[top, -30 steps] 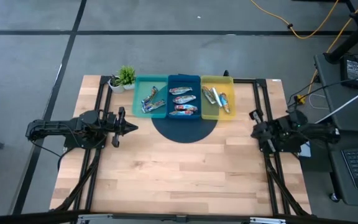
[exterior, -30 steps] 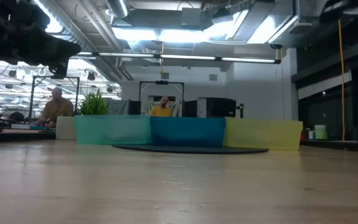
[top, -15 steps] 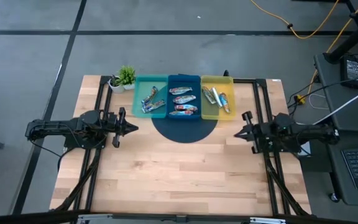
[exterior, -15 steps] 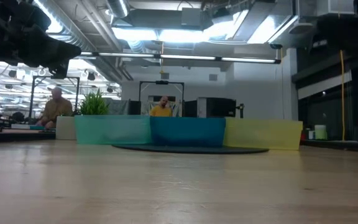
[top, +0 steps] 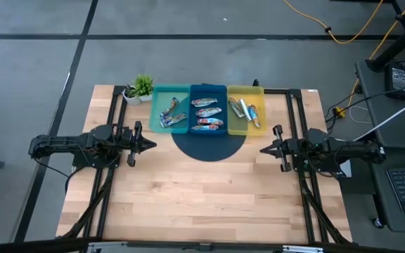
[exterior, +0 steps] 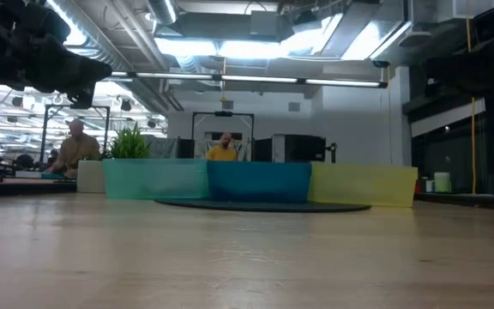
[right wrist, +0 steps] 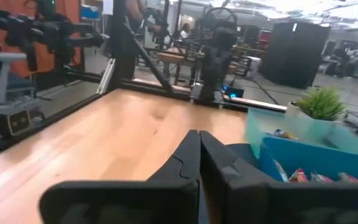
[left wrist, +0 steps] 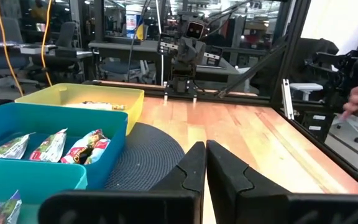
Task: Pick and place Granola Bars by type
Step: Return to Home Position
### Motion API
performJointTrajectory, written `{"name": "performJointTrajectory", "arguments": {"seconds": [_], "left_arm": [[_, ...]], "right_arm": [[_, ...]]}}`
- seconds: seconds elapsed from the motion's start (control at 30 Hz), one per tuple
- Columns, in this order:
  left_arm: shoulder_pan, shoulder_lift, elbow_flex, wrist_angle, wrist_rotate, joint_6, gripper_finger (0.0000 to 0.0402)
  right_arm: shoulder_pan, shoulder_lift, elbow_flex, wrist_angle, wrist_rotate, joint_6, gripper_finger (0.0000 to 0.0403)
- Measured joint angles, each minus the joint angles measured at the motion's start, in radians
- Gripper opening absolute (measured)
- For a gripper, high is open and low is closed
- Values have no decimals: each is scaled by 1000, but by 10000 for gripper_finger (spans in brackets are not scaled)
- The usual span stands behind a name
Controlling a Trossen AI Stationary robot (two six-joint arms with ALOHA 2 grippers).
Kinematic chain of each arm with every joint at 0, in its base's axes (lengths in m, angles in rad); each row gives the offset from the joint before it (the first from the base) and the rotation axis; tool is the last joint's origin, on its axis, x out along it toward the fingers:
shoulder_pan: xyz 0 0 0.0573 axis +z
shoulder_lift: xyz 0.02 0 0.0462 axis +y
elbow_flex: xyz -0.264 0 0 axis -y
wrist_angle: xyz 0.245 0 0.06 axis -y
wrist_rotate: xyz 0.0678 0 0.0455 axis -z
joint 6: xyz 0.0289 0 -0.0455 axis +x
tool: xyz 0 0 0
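High view: the granola bars (top: 208, 112) are found only inside three trays, which are set side by side at the far edge of the table (top: 202, 204): a teal tray (top: 153, 105), a blue tray (top: 208, 88) and a yellow tray (top: 246, 88). No bar is seen on the bare wood, so the sorting is judged to be finished, with only the retreat of the arms left.

The left gripper (top: 152, 145) is held over the left part of the table and the right gripper (top: 262, 150) over the right part, and they are pointed toward each other. The row of trays is placed between them but further toward the far edge. The teal tray is nearer to the left gripper, the yellow tray to the right one. The bars in the blue tray are laid mostly crosswise, those in the yellow tray more slanted.

In both wrist views the two fingers are pressed together and nothing is held between them.

The surface is made of pale wooden planks, with a dark round mat (top: 208, 145) partly under the trays. A small plant (top: 140, 87) is placed beside the teal tray. In the low view a hall with ceiling lights is seen behind the table, with a seated person (exterior: 77, 148) and a second person (exterior: 223, 151) far off.
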Motion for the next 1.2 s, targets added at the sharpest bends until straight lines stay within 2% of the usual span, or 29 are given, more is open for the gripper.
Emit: {"name": "performJointTrajectory", "arguments": {"seconds": [0.13, 0.37, 1.2], "left_arm": [[0, 0, 0, 0, 0, 0, 7], [0, 0, 0, 0, 0, 0, 10], [0, 0, 0, -1, -1, 0, 6]], "right_arm": [[0, 0, 0, -4, 35, -72, 11], [0, 0, 0, -6, 38, -75, 30], [0, 0, 0, -5, 37, -75, 32]]}}
